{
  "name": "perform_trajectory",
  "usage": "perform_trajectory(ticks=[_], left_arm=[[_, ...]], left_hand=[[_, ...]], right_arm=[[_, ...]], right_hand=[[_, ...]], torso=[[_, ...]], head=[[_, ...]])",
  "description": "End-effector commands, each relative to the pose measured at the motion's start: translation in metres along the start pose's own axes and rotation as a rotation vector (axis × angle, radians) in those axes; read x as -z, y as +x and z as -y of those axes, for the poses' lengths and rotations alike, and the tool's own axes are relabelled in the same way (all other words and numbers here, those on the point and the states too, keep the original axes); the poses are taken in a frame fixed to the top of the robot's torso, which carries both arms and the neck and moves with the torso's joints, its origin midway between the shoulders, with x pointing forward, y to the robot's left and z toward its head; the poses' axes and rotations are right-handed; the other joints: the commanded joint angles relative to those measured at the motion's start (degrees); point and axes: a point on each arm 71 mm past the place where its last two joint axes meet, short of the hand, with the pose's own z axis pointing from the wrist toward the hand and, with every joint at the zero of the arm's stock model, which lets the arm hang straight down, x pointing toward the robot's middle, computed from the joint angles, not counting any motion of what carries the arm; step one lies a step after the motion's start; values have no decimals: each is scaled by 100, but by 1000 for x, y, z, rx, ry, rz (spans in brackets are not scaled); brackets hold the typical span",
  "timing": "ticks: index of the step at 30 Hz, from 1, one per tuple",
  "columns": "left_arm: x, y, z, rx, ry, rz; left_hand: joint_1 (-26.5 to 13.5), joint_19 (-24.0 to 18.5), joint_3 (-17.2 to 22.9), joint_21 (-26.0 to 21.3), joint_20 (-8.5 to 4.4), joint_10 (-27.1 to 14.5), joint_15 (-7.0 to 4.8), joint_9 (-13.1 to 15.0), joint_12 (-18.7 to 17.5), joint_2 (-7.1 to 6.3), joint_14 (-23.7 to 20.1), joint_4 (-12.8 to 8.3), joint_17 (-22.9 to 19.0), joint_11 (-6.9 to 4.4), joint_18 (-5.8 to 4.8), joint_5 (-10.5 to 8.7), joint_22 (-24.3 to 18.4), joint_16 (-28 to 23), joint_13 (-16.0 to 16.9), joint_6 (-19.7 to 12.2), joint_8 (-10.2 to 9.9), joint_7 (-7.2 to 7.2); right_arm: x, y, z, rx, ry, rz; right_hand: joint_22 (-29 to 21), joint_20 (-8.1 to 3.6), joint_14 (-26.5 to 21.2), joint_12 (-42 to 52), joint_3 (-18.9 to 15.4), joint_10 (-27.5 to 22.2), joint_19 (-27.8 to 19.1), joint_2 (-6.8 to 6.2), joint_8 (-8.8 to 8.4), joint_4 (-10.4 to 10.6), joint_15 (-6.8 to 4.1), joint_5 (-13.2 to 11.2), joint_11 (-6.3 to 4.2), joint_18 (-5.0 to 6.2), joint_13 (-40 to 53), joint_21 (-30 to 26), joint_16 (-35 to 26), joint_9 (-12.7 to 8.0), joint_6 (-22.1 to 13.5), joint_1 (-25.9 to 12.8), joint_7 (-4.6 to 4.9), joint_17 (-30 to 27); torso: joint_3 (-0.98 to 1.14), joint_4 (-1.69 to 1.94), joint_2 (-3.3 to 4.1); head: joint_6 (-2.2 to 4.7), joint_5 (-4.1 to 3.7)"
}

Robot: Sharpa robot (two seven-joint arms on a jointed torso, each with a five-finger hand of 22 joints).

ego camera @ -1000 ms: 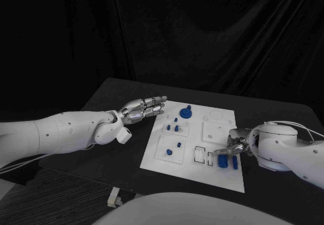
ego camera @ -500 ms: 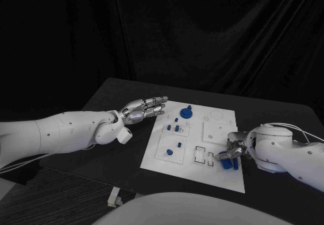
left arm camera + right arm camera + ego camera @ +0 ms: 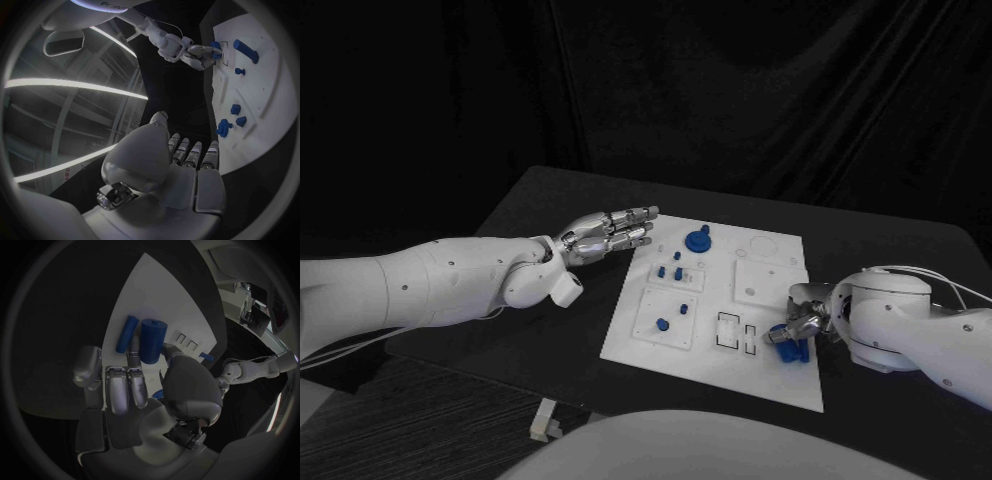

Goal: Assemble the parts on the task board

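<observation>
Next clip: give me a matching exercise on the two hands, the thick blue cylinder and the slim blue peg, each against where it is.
1. left robot hand
2. right robot hand
3. thick blue cylinder
4. slim blue peg

a. lying on the task board
b. held between fingers
c. holding nothing, at the board's far left corner
d. at the board's near right part

Pairs: 1-c, 2-d, 3-b, 4-a

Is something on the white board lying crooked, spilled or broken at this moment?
Nothing stands out. The white task board lies flat and looks whole. The silver right hand holds a blue cylinder, beside a thinner blue rod lying on the board. The silver left hand hovers apart, holding nothing.
</observation>
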Motion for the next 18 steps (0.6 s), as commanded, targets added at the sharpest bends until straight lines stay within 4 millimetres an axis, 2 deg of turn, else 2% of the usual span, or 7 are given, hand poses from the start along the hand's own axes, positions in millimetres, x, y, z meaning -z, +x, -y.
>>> perform_trajectory(ticks=[1, 11, 18], left_arm=[[-1, 1, 0, 15, 10, -8], [-1, 2, 0, 16, 8, -8], [-1, 2, -1, 17, 8, -9]], left_hand=[[83, 36, 229, -47, -5, -24, 58, -16, 70, -37, 36, -46, 32, 53, 14, 124, 65, 71, -29, 43, -34, -38], [92, 37, 241, -47, -5, -24, 58, -15, 73, -32, 35, -54, 31, 53, 13, 135, 65, 71, -29, 49, -33, -33], [109, 39, 258, -45, -5, -24, 58, -15, 75, -28, 35, -69, 32, 54, 11, 155, 71, 73, -29, 47, -33, -31]], right_arm=[[0, 3, 0, -114, -13, 4], [9, -7, 4, -408, -51, 6], [14, -12, -2, -590, -76, -13]], right_hand=[[891, -42, 612, 95, 1069, 617, 62, 142, 105, -346, -81, 755, -99, -42, 1584, -79, 142, 17, -302, 288, -144, 1591], [858, -78, 612, 95, 1443, 617, 21, 130, 276, -552, -123, 1343, -142, -20, 1584, -205, 142, 198, -250, 78, -187, 1591], [843, -80, 612, 95, 1470, 617, -2, 127, 291, -554, -124, 1364, -140, -10, 1584, -266, 142, 220, -259, -3, -183, 1591]], torso=[[1, -4, -1], [1, -3, 0], [1, -1, -2]], head=[[1, 8], [1, 7], [1, 9]])
